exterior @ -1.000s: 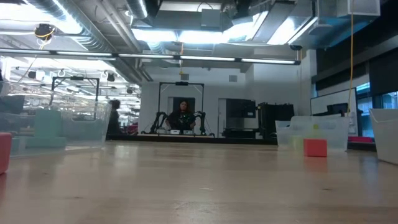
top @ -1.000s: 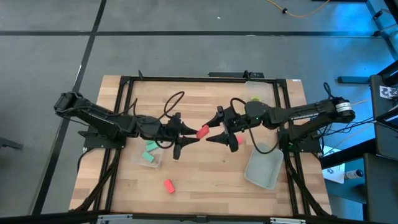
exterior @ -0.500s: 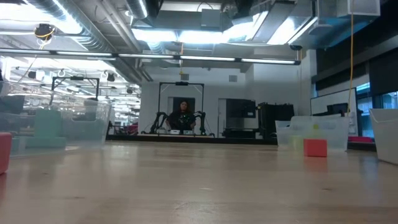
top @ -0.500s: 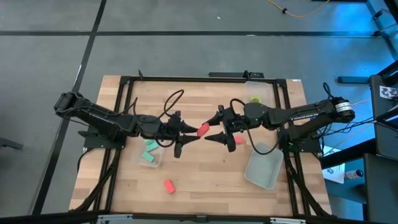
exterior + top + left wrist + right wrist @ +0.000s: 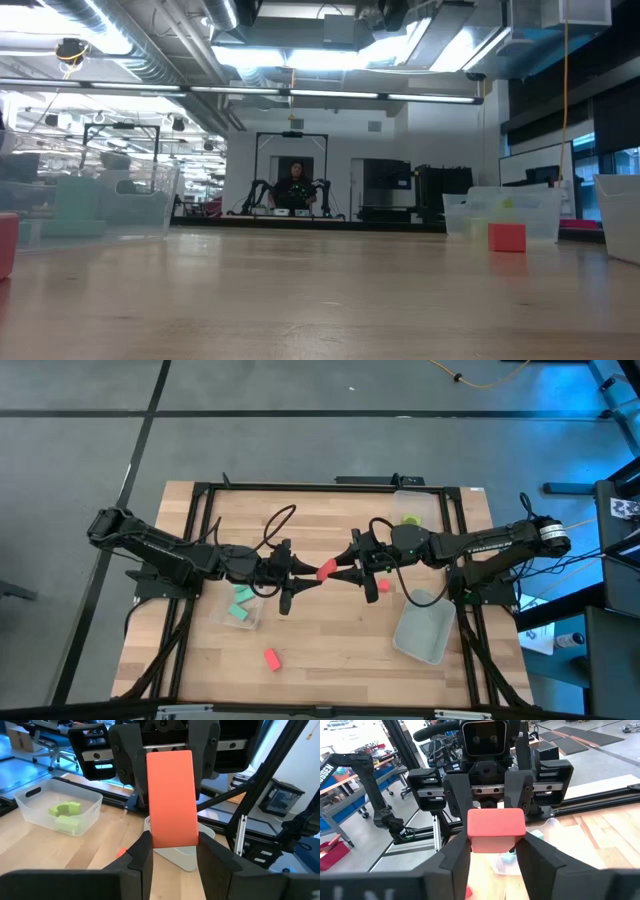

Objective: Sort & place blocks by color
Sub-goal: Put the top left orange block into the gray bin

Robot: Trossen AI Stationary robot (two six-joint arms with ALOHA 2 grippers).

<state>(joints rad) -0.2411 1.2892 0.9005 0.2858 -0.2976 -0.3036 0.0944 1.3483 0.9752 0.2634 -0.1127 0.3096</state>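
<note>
A red block (image 5: 326, 569) hangs in mid-air over the middle of the table, held from both ends. My left gripper (image 5: 308, 574) reaches in from the table's left and is shut on the block's left end. My right gripper (image 5: 345, 570) reaches in from the right and is shut on the other end. A second red block (image 5: 383, 587) lies on the table below the right gripper, and a third (image 5: 271, 658) lies toward the near edge. Teal blocks (image 5: 240, 605) lie in a clear tub at the left. Lime blocks (image 5: 410, 518) lie in a clear tub at the far side. My left gripper pinches the red block's left end (image 5: 172, 837) between its two fingers (image 5: 142, 852), one on each side face. The fingers come level from the table's left and lie along the block. The block is lifted clear of the table. My right gripper pinches the block's right end (image 5: 496, 840) between its two fingers (image 5: 457, 852), one on each side face. The fingers come level from the table's right, facing the left gripper. The block hangs clear between the two grippers.
An empty opaque grey tub (image 5: 423, 628) sits at the near right beside the right arm. A dark frame (image 5: 300, 486) borders the wooden table top. Loose cables (image 5: 280, 525) loop above the left wrist. In the low view one red block (image 5: 507, 237) stands at the right.
My right gripper has shut on the red block's right end; its fingers stood wide apart on either side of that end before. The left gripper and the block have kept still.
</note>
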